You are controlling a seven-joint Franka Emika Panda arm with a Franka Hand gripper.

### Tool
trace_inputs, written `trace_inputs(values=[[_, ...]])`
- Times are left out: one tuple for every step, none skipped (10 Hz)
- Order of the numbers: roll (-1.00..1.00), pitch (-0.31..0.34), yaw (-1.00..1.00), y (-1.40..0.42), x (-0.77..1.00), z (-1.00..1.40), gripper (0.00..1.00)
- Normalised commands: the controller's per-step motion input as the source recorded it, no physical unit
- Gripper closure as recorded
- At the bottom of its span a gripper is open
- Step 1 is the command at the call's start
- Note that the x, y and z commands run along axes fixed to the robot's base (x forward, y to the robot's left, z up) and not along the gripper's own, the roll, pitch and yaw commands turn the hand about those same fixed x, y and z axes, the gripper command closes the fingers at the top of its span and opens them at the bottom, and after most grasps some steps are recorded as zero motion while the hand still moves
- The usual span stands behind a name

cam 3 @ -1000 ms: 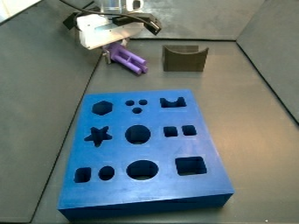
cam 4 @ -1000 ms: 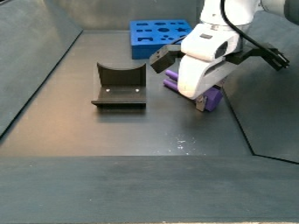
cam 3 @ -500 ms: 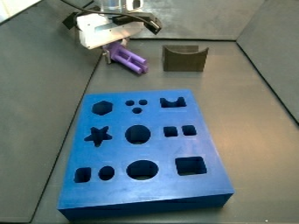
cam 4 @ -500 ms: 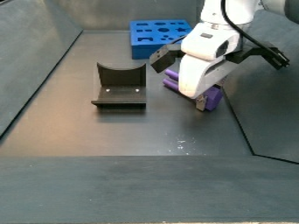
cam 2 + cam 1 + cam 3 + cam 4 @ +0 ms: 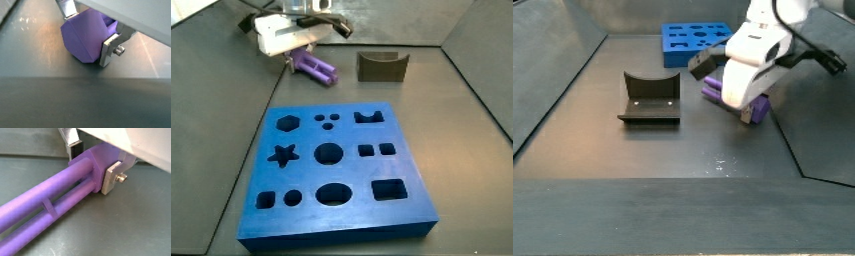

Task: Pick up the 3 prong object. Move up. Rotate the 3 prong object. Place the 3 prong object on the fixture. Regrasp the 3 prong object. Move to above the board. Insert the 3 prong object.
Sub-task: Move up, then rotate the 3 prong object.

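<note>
The 3 prong object (image 5: pixel 63 203) is light purple, and its long round prongs run away from its flat base. That base (image 5: pixel 83 40) sits between the fingers, and both plates press on its sides in both wrist views. My gripper (image 5: pixel 93 164) (image 5: pixel 89 31) is shut on it. In both side views the gripper (image 5: pixel 302 58) (image 5: pixel 735 98) hangs low over the dark floor with the 3 prong object (image 5: pixel 321 70) (image 5: pixel 714 92) under it. The dark fixture (image 5: pixel 381 66) (image 5: pixel 649 98) stands apart from it. The blue board (image 5: pixel 338 170) (image 5: pixel 695 40) lies further off.
Grey walls close in the floor on several sides. The white gripper body and its cables (image 5: pixel 285 30) rise above the piece. The board's cut-outs include a star (image 5: pixel 285 154), a hexagon and three small dots.
The gripper and the purple piece have shifted slightly upward in a side view. The fixture and the board have not moved.
</note>
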Motion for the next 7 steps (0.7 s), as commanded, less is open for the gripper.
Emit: trace_inputs(values=[[0.02, 0.044, -0.01, 0.04, 0.04, 0.67, 1.0], [0.03, 0.068, -0.02, 0.03, 0.02, 0.55, 1.0], [0.05, 0.07, -0.02, 0.02, 0.0, 0.38, 1.0], [0.07, 0.064, -0.02, 0.01, -0.01, 0.25, 1.0], [0.08, 0.061, -0.02, 0.01, -0.02, 0.17, 1.0], [0.0, 0.0, 0.0, 0.36, 1.0, 0.81, 1.0], [0.0, 0.023, 0.0, 0.35, 0.99, 0.79, 1.0]])
